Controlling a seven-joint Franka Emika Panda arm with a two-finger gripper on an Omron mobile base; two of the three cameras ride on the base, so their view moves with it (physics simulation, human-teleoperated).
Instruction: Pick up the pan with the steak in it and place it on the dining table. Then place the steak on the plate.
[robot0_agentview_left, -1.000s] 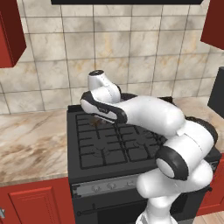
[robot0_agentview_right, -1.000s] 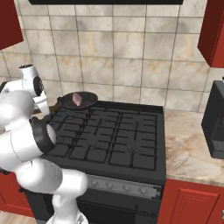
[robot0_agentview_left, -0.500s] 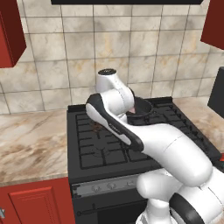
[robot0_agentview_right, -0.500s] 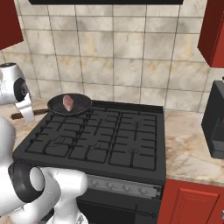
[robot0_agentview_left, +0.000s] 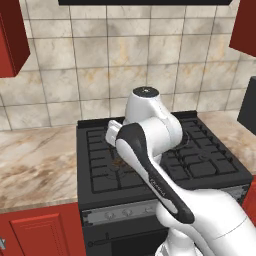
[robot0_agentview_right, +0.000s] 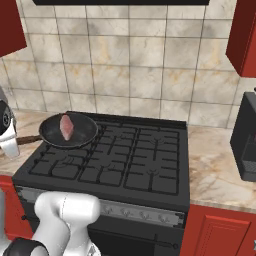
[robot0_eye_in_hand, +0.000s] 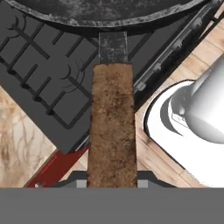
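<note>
Pan (robot0_agentview_right: 68, 131), one, sat left of centre in the right base view, raised over the stove (robot0_agentview_right: 115, 160) with its brown handle (robot0_eye_in_hand: 112, 124) clamped in the gripper (robot0_eye_in_hand: 111, 183). One steak (robot0_agentview_right: 66, 127) lay inside it. One dark appliance (robot0_agentview_right: 247, 137) stood at right edge.

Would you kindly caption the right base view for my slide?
Black pan holding the steak raised above the stove, its brown handle pointing left.
</note>
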